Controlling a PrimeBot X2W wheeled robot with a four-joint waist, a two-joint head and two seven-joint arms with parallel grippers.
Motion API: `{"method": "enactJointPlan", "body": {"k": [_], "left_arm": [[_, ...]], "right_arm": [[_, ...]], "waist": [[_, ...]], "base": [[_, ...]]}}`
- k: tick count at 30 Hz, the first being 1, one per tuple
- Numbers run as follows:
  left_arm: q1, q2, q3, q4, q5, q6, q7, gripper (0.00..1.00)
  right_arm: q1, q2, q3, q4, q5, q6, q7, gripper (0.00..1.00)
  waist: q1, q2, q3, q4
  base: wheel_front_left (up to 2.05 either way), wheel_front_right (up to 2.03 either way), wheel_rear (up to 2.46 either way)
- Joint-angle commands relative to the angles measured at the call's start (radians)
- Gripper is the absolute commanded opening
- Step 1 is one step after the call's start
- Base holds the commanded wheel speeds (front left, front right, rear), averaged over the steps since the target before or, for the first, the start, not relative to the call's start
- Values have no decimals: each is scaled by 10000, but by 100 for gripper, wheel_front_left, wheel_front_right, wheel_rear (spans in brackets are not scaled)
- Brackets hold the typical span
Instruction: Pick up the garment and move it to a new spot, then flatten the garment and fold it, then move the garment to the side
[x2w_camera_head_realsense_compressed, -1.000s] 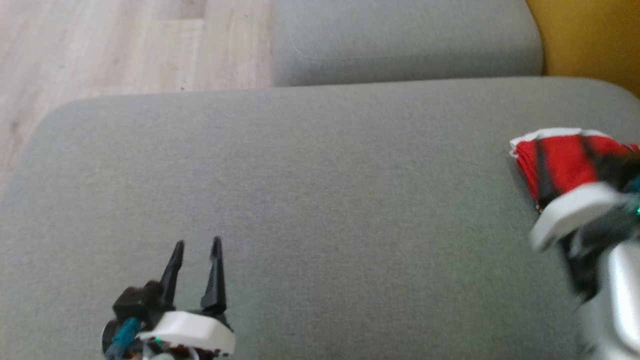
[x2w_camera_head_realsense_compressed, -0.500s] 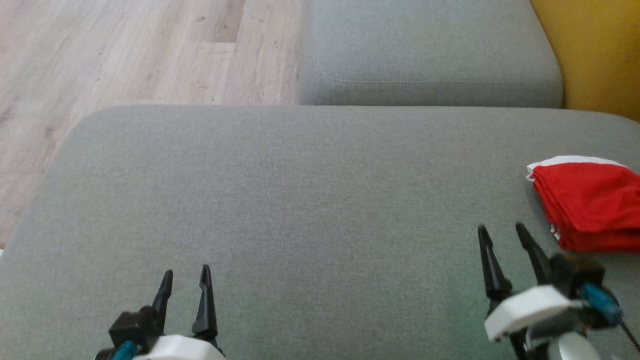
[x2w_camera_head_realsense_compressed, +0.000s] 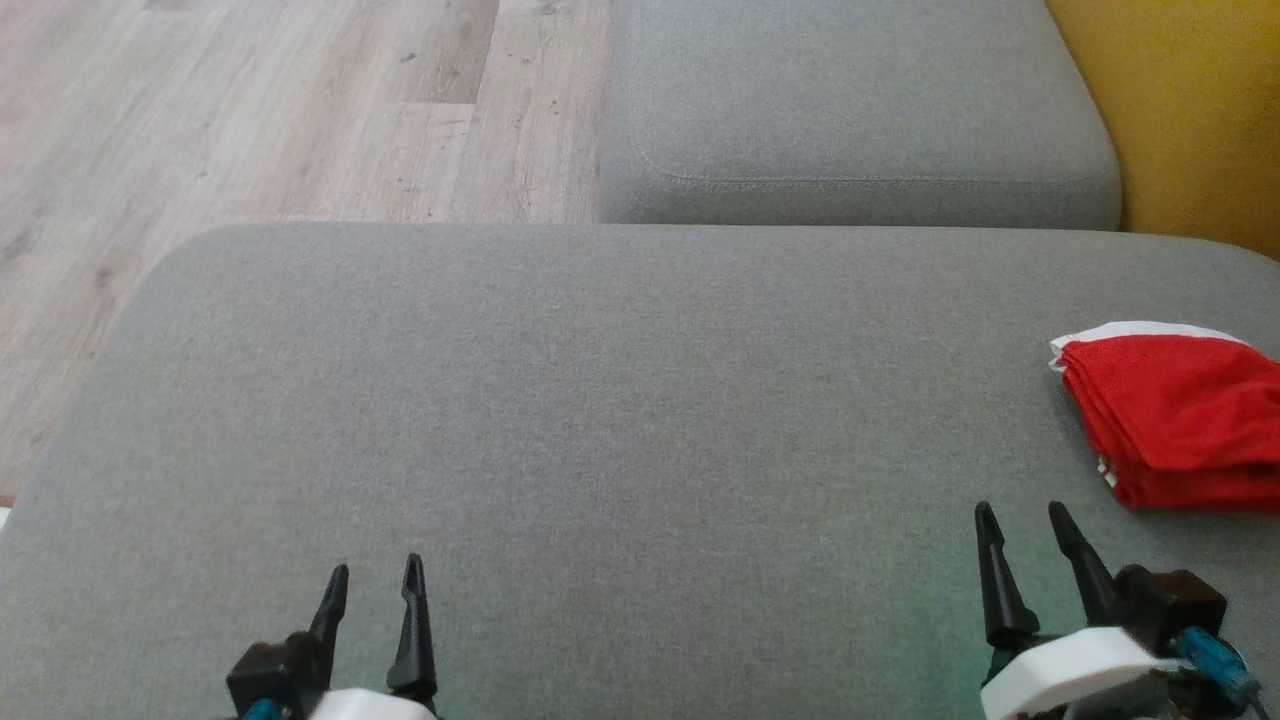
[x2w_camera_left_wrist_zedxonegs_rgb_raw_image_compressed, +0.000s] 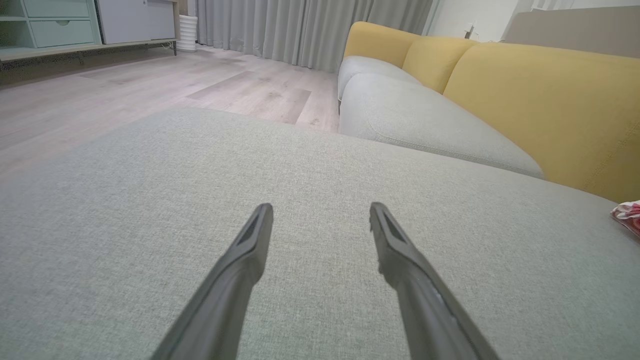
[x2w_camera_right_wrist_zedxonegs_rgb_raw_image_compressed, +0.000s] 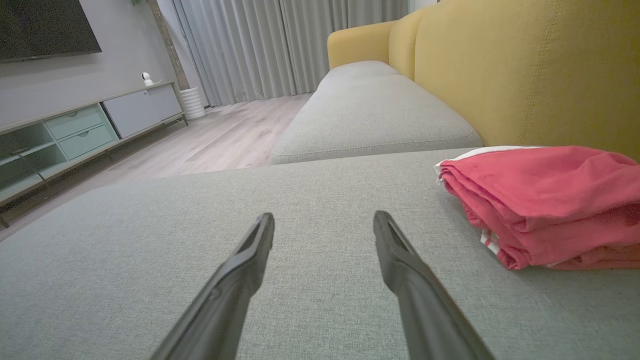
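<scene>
Garment (x2w_camera_head_realsense_compressed: 1175, 420): a red piece with white trim, folded into a layered stack. It lies at the far right of the grey seat cushion (x2w_camera_head_realsense_compressed: 600, 400), close under the yellow backrest (x2w_camera_head_realsense_compressed: 1180, 100).
Right gripper (x2w_camera_head_realsense_compressed: 1020, 510): empty, with its fingers spread wide, low over the cushion at the robot's edge.
Left gripper (x2w_camera_head_realsense_compressed: 376, 566): likewise empty and spread, over the cushion's left part and well apart from the garment.
Key relation: the garment lies ahead and to the right of the right gripper, near it but not touching. This arm is by far the nearer of the two.
Long axis: the stacked fold edges face left toward the open cushion and slant away from the robot. The right end runs off the head view, so the full length cannot be told (the right wrist view cuts it off as well).
Step, as judged: the garment is folded and set aside, so the task looks finished or nearly so. Any further nudge would fall to the right arm, reaching forward and rightward.
In the way: only plain grey fabric lies between the right gripper and the garment.
Around: a second cushion (x2w_camera_head_realsense_compressed: 850, 100) lies beyond, with wood floor (x2w_camera_head_realsense_compressed: 250, 100) at the far left. A low cabinet (x2w_camera_right_wrist_zedxonegs_rgb_raw_image_compressed: 75, 130) and curtains (x2w_camera_right_wrist_zedxonegs_rgb_raw_image_compressed: 280, 45) stand across the room.
Risk: a push from the left could slide the layers apart against the backrest.
</scene>
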Motion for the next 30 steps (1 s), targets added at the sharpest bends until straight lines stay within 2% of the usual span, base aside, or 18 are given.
{"method": "enactJointPlan", "body": {"k": [1, 18, 19, 23, 30], "left_arm": [[-429, 81, 317, -185, -87, -34, -91, 100], [-539, 170, 267, -163, -47, -53, -148, 100], [-6, 7, -17, 137, -93, -82, -2, 0], [140, -125, -45, 546, -156, -105, 36, 0], [58, -237, 291, 506, -705, -297, 214, 0]], "right_arm": [[-238, -56, 261, -280, 36, 65, -110, 100], [-296, -55, 262, -233, 43, 65, -62, 100], [82, 0, -1, 83, 4, 0, 0, 0], [205, 7, -22, 611, 91, -1, 33, 0], [67, 4, -97, 583, 892, 2, 182, 0]], "waist": [[0, 0, 2, -13], [0, 0, 66, -29], [1, 0, 68, -29], [1, 0, 78, -39], [1, 0, 134, -96]], "base": [[0, 0, 0], [0, 0, 0], [0, 0, 0], [0, 0, 0], [0, 0, 0]]}}
